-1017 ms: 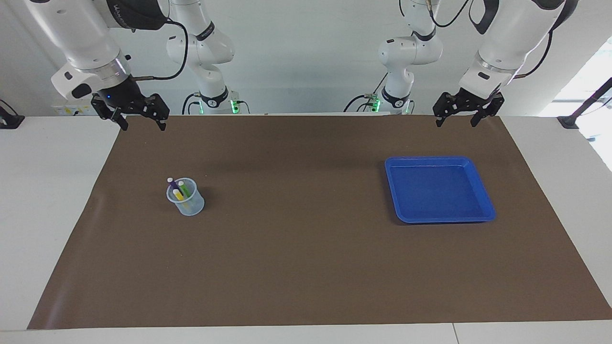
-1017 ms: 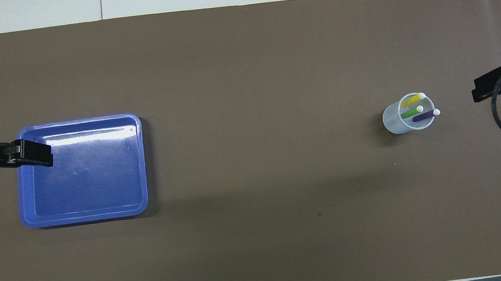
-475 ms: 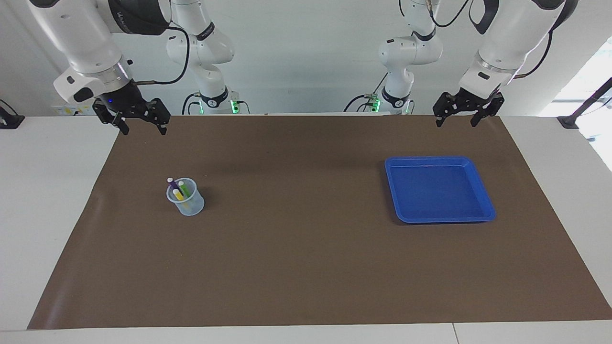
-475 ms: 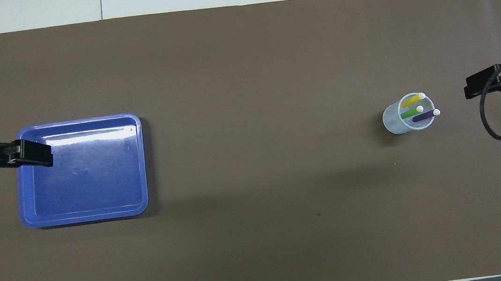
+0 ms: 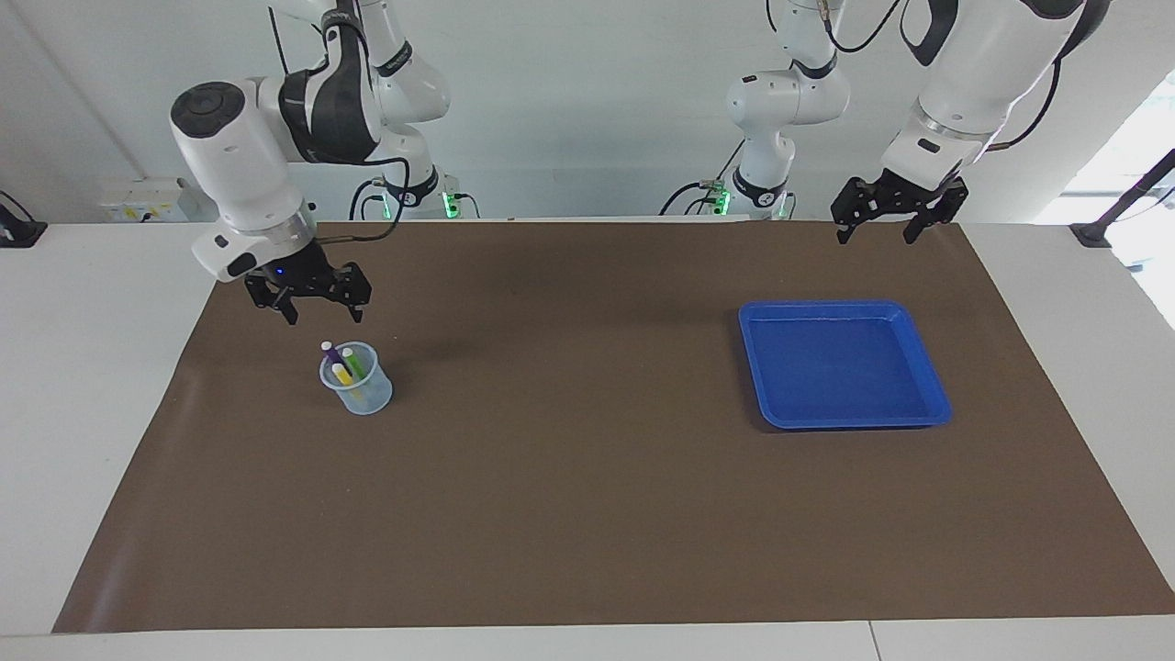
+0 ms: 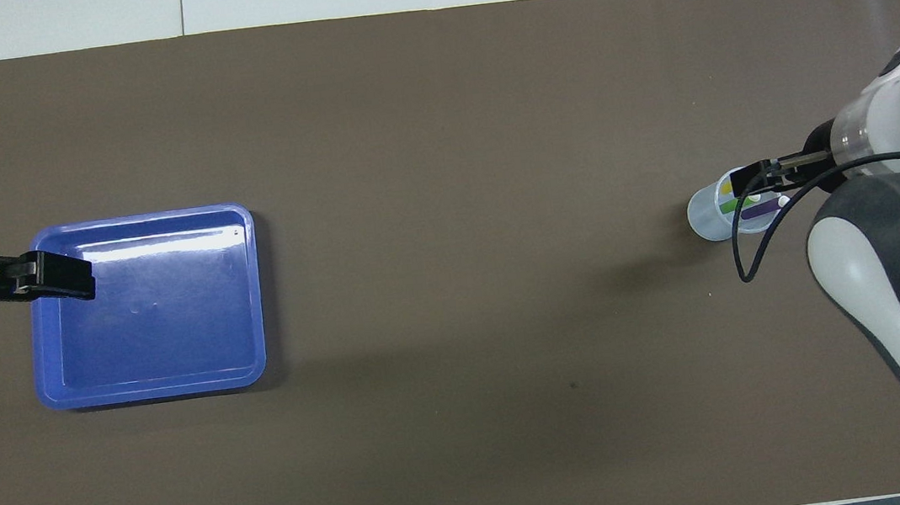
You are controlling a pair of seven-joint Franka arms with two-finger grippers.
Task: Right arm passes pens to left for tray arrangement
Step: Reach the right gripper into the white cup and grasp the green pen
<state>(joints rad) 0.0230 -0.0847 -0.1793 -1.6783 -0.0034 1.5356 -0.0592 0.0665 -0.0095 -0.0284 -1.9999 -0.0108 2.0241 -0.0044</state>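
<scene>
1. The pens (image 5: 341,362), one purple, one green and one yellow, are seen standing together in a small translucent cup (image 5: 359,387), pale ends upward, on the brown mat (image 5: 587,514) toward the right arm's end of the surface. None has been lifted out.
2. The tray (image 5: 927,367), bright blue and with nothing in it, is seen flat on the mat toward the left arm's end, well apart from the cup.
3. The right gripper (image 5: 314,308) is shown above the mat, over the cup and above rim height; its fingers are spread wide and nothing is held between them.
4. The left gripper (image 5: 879,225) is shown raised above the tray; its fingers are likewise spread wide and nothing is carried. This arm waits.
5. The step in hand is judged to be the approach to the first pen; no pass has yet been made.
6. For the next move, the fingers would need to be centred over a single pale end and lowered around it, the neighbouring pens and the light cup being left undisturbed, since the three stand crowded together.
</scene>
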